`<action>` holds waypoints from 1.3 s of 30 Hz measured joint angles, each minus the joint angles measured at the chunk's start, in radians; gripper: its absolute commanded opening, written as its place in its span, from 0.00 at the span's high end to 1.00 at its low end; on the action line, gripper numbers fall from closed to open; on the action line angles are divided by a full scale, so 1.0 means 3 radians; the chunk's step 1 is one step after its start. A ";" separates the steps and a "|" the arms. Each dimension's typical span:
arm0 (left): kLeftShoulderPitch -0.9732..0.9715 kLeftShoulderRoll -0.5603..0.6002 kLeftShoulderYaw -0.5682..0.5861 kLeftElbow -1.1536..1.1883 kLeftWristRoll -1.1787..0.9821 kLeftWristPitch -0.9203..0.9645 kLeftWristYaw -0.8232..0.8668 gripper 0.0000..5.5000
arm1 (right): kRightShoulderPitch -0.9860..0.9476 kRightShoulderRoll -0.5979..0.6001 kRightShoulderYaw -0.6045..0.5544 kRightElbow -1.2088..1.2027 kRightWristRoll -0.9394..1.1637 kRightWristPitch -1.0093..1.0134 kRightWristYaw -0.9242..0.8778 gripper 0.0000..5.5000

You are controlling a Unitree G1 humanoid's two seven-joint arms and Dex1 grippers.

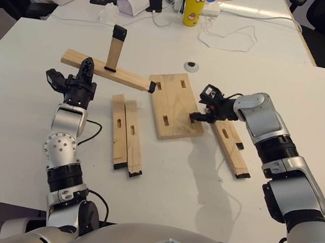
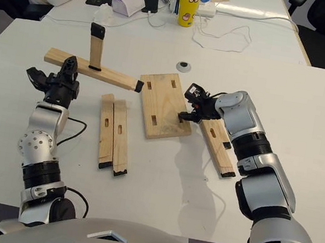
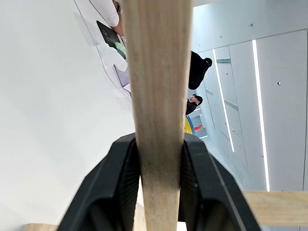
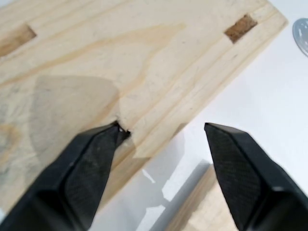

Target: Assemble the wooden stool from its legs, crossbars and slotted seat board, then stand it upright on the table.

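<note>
Stool in parts on the table [image 1: 289,91]: one weak grip that could slip, one claw still open.
R claw [image 4: 163,129] is open, straddling the rim of the seat board [image 1: 172,98], which lies flat mid-table; one finger [image 4: 91,159] is in a corner slot, the other hangs off the edge just above a loose leg [image 1: 235,147]. If it closes w/ so little bite, the board prob. pivots or skids instead of lifting, and could knock that leg. L claw [image 3: 160,144] is clamped on the far-left end of the long bar [image 1: 126,78], which carries an upright post [image 1: 116,47] in its slot. Lifting from the end puts the load far from the grip, so the bar may twist and the post tip out. Two slotted pieces [image 1: 127,134] lie between the arms, near enough to get swept.
</note>
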 measured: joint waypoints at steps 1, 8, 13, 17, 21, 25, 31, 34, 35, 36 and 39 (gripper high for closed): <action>0.0000 -0.0001 -0.0010 -0.0007 0.0012 0.0000 0.0000 0.81 | 0.0099 -0.0013 -0.0006 -0.0218 0.0037 0.0146 0.0012 0.40; 0.0000 -0.0002 -0.0042 -0.0013 0.0047 -0.0011 0.0000 0.81 | 0.0539 0.0207 -0.0018 -0.1140 0.0193 0.0786 -0.0197 0.40; 0.0001 -0.0004 -0.0049 -0.0013 0.0054 -0.0012 0.0000 0.81 | 0.0631 0.0427 -0.0075 -0.1247 0.0193 0.0928 -0.0563 0.40; 0.0002 -0.0006 -0.0051 -0.0014 0.0058 -0.0013 0.0000 0.81 | 0.0596 0.0516 -0.0122 -0.1087 0.0194 0.0874 -0.0738 0.40; 0.0006 -0.0008 -0.0050 -0.0014 0.0060 -0.0016 0.0000 0.81 | 0.0407 0.0633 -0.0397 -0.0617 0.0227 0.0774 -0.0979 0.40; 0.0007 -0.0008 -0.0050 -0.0014 0.0067 -0.0017 0.0000 0.81 | 0.0236 0.0685 -0.0683 -0.0179 0.0266 0.0692 -0.1247 0.40; 0.0007 -0.0010 -0.0055 -0.0014 0.0096 -0.0025 -0.0004 0.81 | 0.0149 0.0812 -0.1024 0.0145 0.0407 0.0698 -0.1485 0.40; 0.0008 -0.0012 -0.0063 -0.0014 0.0116 -0.0027 -0.0011 0.81 | 0.0204 0.0899 -0.1080 -0.0035 0.0458 0.0873 -0.1638 0.40; 0.0008 -0.0014 -0.0069 -0.0014 0.0117 -0.0027 -0.0013 0.81 | 0.0218 0.0914 -0.1091 -0.0080 0.0462 0.0915 -0.1672 0.40; 0.0008 -0.0013 -0.0073 -0.0014 0.0122 -0.0027 -0.0016 0.81 | 0.0243 0.0941 -0.1102 -0.0191 0.0470 0.1008 -0.1753 0.40; 0.0008 -0.0013 -0.0093 -0.0015 0.0156 -0.0028 -0.0018 0.81 | 0.0303 0.1000 -0.1131 -0.0381 0.0493 0.1187 -0.1865 0.40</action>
